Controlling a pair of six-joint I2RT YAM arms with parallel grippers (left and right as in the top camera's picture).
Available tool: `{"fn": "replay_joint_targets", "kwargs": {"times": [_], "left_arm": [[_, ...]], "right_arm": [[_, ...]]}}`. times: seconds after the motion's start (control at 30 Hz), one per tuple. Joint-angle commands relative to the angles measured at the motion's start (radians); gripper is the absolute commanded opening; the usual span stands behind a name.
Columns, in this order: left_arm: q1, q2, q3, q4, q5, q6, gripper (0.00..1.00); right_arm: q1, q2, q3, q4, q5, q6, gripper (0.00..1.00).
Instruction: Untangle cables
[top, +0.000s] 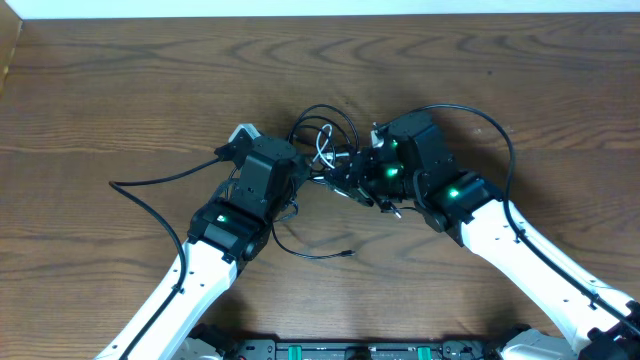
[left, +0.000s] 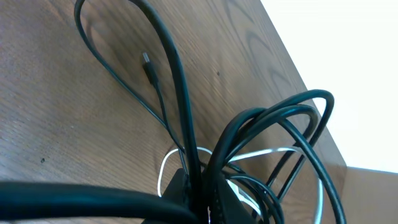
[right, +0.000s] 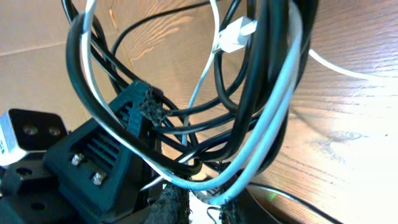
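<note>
From overhead, the two arms meet at the middle of the wooden table, and the cables lie in a knot of black and white loops between them. The left gripper and the right gripper both reach into this knot, their tips close together. At this size the jaws cannot be made out. One thin black strand trails toward the near edge and ends in a small plug. Green lights glow on both arms.

In the left wrist view, the left gripper's jaws are closed tight at the bottom edge. Several black loops and one white loop rise out of them, clamped there. A loose black plug end lies on the wood beyond.

In the right wrist view, the right gripper's jaws stand almost closed, with a white and a black loop at their tips, not yet clamped. A white plug hangs among the strands above. The left gripper's ridged black finger presses into the same bundle from the left.
</note>
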Motion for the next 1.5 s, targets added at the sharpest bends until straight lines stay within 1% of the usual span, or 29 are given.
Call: {"fn": "replay_joint_targets", "kwargs": {"times": [0.0,0.17,0.27,0.37,0.47,0.6,0.63,0.8,0.97,1.07,1.1,1.13,1.17,1.23,1.3,1.4,1.47], "left_arm": [[0.002,0.003,0.009,0.0,-0.001,0.018,0.08],[0.002,0.003,0.009,-0.003,0.005,0.018,0.08],[0.002,0.003,0.009,-0.003,0.014,0.018,0.08],[0.002,0.003,0.009,-0.003,0.013,0.018,0.08],[0.002,0.003,0.009,-0.003,-0.01,0.018,0.08],[0.002,0.003,0.009,-0.003,-0.017,0.018,0.08],[0.002,0.003,0.009,-0.003,-0.017,0.018,0.08],[0.002,0.003,0.009,-0.003,-0.024,0.018,0.08],[0.002,0.003,0.009,-0.003,-0.024,0.018,0.08],[0.002,0.003,0.009,-0.003,-0.024,0.018,0.08],[0.002,0.003,0.009,-0.003,-0.023,0.018,0.08],[0.002,0.003,0.009,-0.003,-0.02,0.018,0.08],[0.002,0.003,0.009,-0.003,-0.02,0.018,0.08],[0.002,0.003,0.009,-0.003,-0.02,0.018,0.08],[0.002,0.003,0.009,-0.003,-0.02,0.018,0.08],[0.002,0.003,0.009,-0.003,-0.019,0.018,0.08],[0.002,0.003,0.009,-0.003,-0.019,0.018,0.08]], "right_arm": [[-0.007,0.004,0.005,0.003,0.049,-0.018,0.14],[-0.007,0.004,0.005,0.01,0.073,0.0,0.11],[-0.006,0.004,0.005,0.015,0.072,-0.005,0.01],[-0.006,0.003,0.005,0.013,0.059,-0.074,0.01],[-0.006,-0.003,0.005,0.001,-0.017,-0.214,0.01],[-0.017,-0.06,0.005,0.002,-0.215,-0.4,0.01],[-0.025,-0.103,0.005,0.002,-0.268,-0.461,0.01],[-0.058,-0.303,0.005,0.002,-0.299,-0.633,0.01],[-0.096,-0.499,0.005,0.001,-0.295,-0.713,0.01],[-0.103,-0.555,0.005,-0.092,-0.14,-0.678,0.02],[-0.102,-0.559,0.005,-0.189,-0.019,-0.615,0.2],[-0.102,-0.557,0.005,-0.253,0.051,-0.573,0.41],[-0.103,-0.537,0.004,-0.313,0.106,-0.52,0.5],[-0.102,-0.495,0.003,-0.345,0.113,-0.452,0.5],[-0.102,-0.438,0.003,-0.337,0.102,-0.38,0.47],[-0.102,-0.362,0.003,-0.288,0.09,-0.33,0.44],[-0.102,-0.27,0.003,-0.209,0.026,-0.28,0.44]]}}
